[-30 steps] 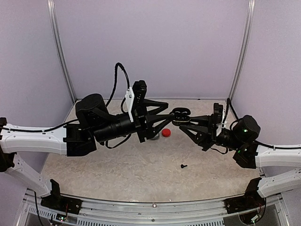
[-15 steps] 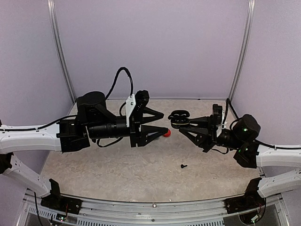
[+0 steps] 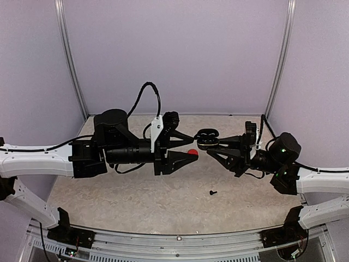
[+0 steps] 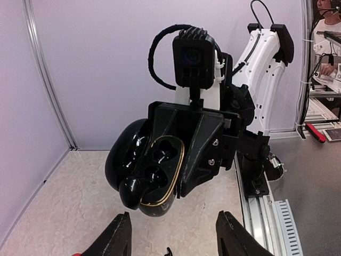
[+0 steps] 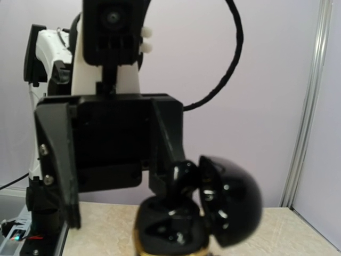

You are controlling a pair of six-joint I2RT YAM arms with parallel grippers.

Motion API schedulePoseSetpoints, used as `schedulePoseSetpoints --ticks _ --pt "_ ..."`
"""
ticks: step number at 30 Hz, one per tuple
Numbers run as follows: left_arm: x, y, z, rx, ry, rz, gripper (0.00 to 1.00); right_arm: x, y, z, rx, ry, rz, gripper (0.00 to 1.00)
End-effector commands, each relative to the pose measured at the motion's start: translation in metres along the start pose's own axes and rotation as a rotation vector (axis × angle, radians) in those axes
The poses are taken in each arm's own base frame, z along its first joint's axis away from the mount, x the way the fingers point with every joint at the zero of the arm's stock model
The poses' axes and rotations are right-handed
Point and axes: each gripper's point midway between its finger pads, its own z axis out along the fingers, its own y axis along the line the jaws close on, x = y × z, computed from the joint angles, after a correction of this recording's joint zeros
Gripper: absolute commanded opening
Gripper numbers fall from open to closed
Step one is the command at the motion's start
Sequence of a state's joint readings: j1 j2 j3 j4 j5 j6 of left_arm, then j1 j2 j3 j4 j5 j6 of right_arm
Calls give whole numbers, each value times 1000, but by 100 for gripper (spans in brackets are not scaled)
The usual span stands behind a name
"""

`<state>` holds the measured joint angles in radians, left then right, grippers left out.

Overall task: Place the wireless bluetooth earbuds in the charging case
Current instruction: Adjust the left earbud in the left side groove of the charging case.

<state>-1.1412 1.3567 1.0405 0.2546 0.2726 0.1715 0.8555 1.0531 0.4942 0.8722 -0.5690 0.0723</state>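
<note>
My right gripper (image 3: 210,144) is shut on an open black charging case (image 3: 207,135) with a gold rim and holds it above the table. In the left wrist view the case (image 4: 160,170) faces the camera. One black earbud (image 4: 132,192) sits in its lower socket with the head sticking out, and the other socket is empty. In the right wrist view the earbud (image 5: 184,176) stands between the case body (image 5: 173,229) and the lid (image 5: 234,205). My left gripper (image 3: 193,146) (image 4: 173,241) is open and empty, just left of the case. A second black earbud (image 3: 213,192) lies on the table.
A red rounded case (image 3: 192,152) lies on the table under my left gripper's fingers, partly hidden. The second black earbud also shows at the bottom edge of the left wrist view (image 4: 168,251). Purple walls close the back and both sides.
My left gripper has moved down a little just left of the black case and now stands open. The black earbud stays in the case. The right arm has barely moved.
</note>
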Motion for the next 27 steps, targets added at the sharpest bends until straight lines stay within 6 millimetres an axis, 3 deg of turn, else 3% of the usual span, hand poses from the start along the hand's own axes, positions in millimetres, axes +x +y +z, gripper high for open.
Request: schedulePoseSetpoints --ticks 1,13,27 --pt "-26 2 -1 -40 -59 61 54 -14 3 5 -22 -35 -8 0" --pt "-28 23 -12 -145 -70 48 51 -17 5 3 -28 -45 -14 0" --pt "-34 3 -7 -44 -82 70 47 -15 3 5 -26 -39 -13 0"
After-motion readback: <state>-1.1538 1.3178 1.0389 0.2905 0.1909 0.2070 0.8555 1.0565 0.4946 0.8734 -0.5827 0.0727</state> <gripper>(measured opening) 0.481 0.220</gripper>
